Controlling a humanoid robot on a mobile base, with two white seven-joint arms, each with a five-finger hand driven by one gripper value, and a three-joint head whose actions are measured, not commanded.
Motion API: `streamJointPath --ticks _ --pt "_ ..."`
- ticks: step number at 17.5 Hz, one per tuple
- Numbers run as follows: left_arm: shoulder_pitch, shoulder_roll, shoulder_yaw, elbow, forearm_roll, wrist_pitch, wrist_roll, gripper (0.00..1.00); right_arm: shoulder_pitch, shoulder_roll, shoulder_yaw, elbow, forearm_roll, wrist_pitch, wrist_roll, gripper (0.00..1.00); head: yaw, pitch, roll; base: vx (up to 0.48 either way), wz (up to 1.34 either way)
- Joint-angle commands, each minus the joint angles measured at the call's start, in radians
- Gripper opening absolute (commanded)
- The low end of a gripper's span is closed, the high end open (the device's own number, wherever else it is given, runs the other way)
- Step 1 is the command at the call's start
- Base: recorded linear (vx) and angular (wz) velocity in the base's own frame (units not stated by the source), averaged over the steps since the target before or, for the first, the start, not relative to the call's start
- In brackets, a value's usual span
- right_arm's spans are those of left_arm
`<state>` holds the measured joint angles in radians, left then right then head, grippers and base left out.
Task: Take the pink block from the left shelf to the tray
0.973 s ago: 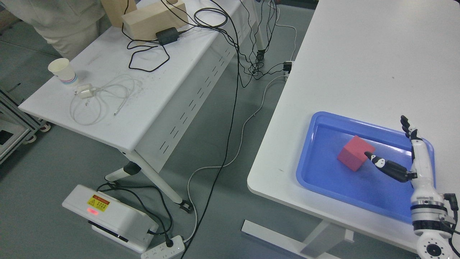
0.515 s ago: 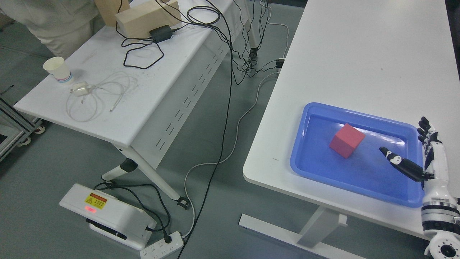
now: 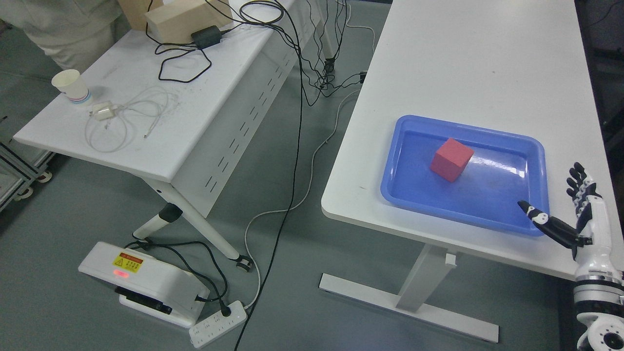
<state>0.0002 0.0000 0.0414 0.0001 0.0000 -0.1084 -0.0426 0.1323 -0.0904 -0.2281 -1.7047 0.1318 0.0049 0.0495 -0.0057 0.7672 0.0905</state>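
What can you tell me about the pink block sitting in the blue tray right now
The pink block is a small cube, reddish pink, matte and plain, foam-like in look, with three faces showing. It rests flat on the floor of the blue tray, turned corner-on to the tray's sides and lying toward its left half, clear of every wall. Nothing else touches it. The right hand is off past the tray's near right corner, fingers spread and holding nothing.

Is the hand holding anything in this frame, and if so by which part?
Nothing is held. The right hand is open, fingers spread, at the tray's near right corner. The block sits free in the tray, apart from the hand.
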Motion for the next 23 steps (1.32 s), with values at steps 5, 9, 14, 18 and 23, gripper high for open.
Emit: streamJointPath --ticks 5,9,14,18,23 --pt "-0.022 0.017 0.0 -0.018 -0.002 -0.001 0.0 1.0 0.0 0.021 -0.002 0.014 -0.008 0.052 0.055 1.0 0.0 0.0 0.0 -0.103 -0.29" --pt "-0.022 0.017 0.0 -0.018 -0.002 -0.001 0.0 1.0 0.001 0.029 0.013 0.014 -0.008 0.049 0.055 1.0 0.0 0.0 0.0 -0.096 -0.24" --pt "-0.022 0.017 0.0 -0.018 -0.002 -0.001 0.0 1.0 0.006 0.038 0.018 0.014 -0.008 0.046 0.055 1.0 0.0 0.0 0.0 -0.121 -0.13" --pt "-0.022 0.017 0.0 -0.018 -0.002 -0.001 0.0 1.0 0.004 0.04 0.021 0.014 -0.008 0.044 0.056 1.0 0.0 0.0 0.0 -0.143 -0.07" --pt "-0.022 0.017 0.0 -0.018 -0.002 -0.001 0.0 1.0 0.003 0.046 0.026 0.016 -0.008 0.044 0.056 1.0 0.0 0.0 0.0 -0.127 0.0"
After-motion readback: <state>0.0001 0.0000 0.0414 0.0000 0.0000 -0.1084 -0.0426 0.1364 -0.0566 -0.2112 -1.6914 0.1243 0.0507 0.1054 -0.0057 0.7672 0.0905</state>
